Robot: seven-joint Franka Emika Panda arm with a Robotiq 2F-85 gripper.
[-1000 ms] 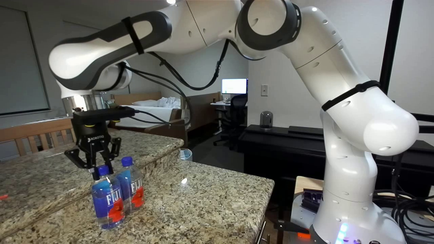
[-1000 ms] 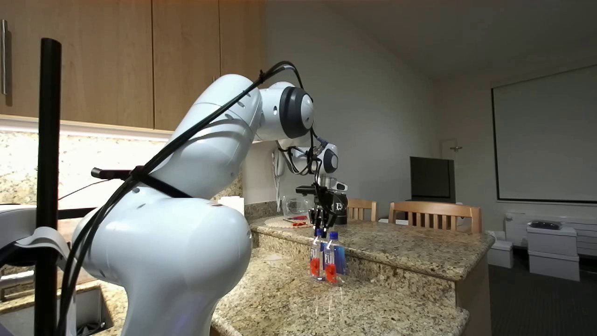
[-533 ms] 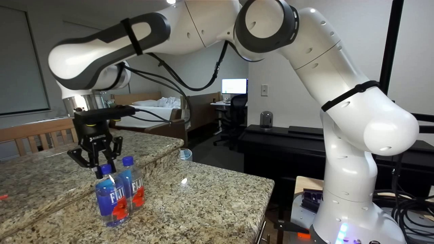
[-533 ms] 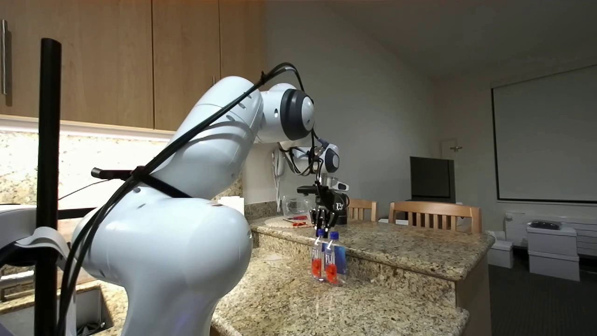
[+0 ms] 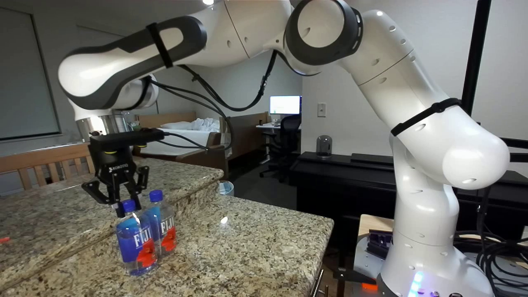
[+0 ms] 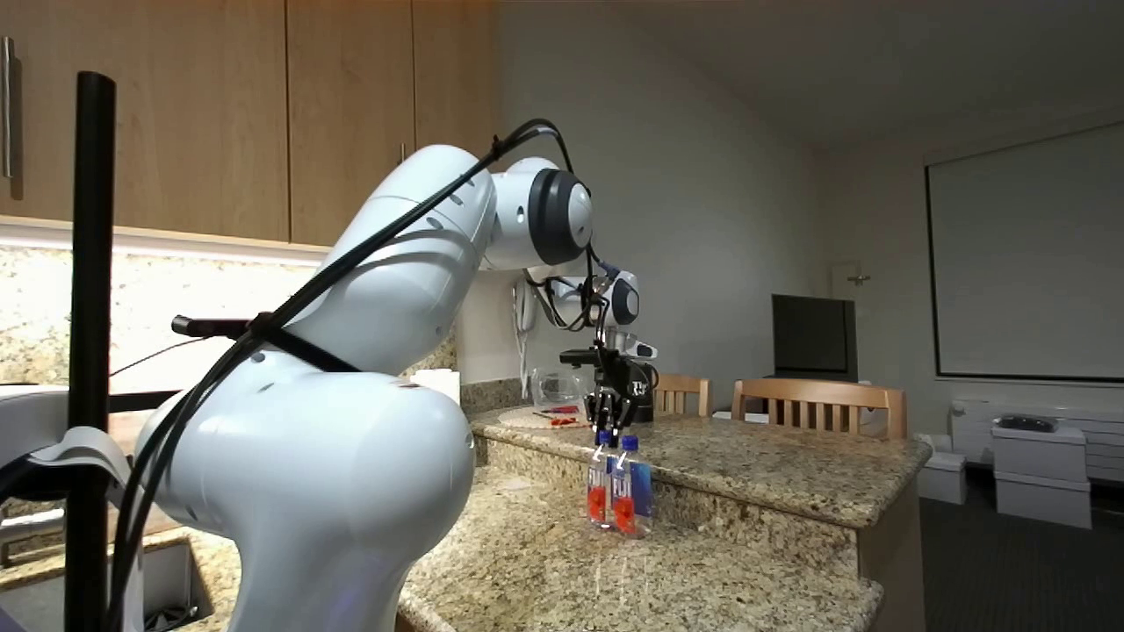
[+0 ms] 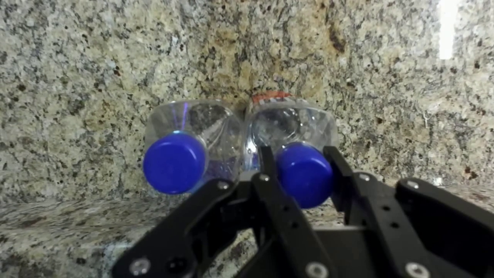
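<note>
At the lower counter (image 5: 247,243): bottle (image 5: 134,245), upright; gripper (image 5: 128,209) above it, fingers (image 7: 267,160) clenched on its blue cap (image 7: 305,175). Base contact with the counter: yes. Second bottle (image 5: 166,231) just beside, upright, outside the fingers. Upper counter (image 5: 181,175) rises alongside both; wooden chair (image 6: 821,392) beyond it in an exterior view.

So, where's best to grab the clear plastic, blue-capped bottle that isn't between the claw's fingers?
Probably by its round blue cap, from straight above: the clear plastic bottle stands upright and is wider below, leaving the slimmer cap on top to pinch. A sideways approach looks tighter, since a matching bottle, held by the black gripper, is close beside it.
</note>
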